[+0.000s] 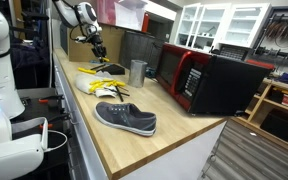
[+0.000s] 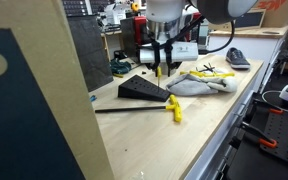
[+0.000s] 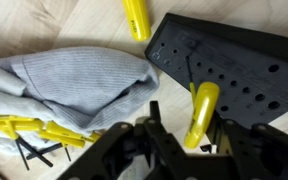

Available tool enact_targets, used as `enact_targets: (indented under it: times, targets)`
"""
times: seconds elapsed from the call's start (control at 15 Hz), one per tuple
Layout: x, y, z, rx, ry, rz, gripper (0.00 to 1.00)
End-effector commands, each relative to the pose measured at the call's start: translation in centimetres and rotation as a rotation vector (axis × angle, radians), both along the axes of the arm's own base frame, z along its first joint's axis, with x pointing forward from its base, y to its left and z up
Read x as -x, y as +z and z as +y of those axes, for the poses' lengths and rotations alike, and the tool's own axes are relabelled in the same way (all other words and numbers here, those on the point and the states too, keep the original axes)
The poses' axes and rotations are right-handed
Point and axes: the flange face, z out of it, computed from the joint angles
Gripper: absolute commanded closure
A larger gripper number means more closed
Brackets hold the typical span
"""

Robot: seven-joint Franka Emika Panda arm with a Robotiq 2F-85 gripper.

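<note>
**1. Item between the jaws.** The yellow handle of a T-handle hex key sits between the jaws, tilted, with the tip of its thin shaft in a hole of the black perforated board point(image 3: 239, 60). The jaws are partly open and are opening around the handle. Nothing else is in them. In an exterior view the handle shows as a yellow tip point(image 2: 160, 70) directly above the board point(image 2: 142, 90), which appears there as a low wedge lying on the tabletop point(image 2: 199, 125).

**2. Step in hand (judgement).** The jaws are opening around the key, with its tip in a hole of the board.
- Open the jaws evenly, because a push on the handle can tilt the key.
- Let the jaws clear the handle before any retreat, and move only along the key's own axis.
- Move slowly. The board looks light and unsecured, so a sideways push could slide it.
- Use the wrist view for alignment. An exterior view also shows the holes.

**3. Adjacent items.**
- A gray cloth point(image 3: 74, 80) lies just beside the board's edge. Keep the jaws clear of its folds.
- The yellow handle of another T-handle hex key rests near the board's corner.
- Thin yellow-and-black pieces point(image 3: 34, 132) lie next to the cloth.

**4. Outer area.** Further along the tabletop point(image 1: 174, 135) stand a metal cup point(image 1: 137, 72), a shoe point(image 1: 126, 118) and a microwave point(image 1: 214, 80). All three are well apart from the work.
</note>
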Motion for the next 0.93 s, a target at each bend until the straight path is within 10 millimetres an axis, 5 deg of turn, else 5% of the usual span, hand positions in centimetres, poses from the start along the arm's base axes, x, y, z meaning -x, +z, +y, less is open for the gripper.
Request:
enact_targets:
  times: [0.0,0.2,0.87]
  targets:
    - [0.6,-0.6,-1.1,-0.038,-0.100,0.011,0.22]
    - [0.2,0.1,-1.7,-0.082,-0.130,0.030,0.01]
    - [-3.5,5.2,-4.0,-0.171,-0.107,-0.052,0.00]
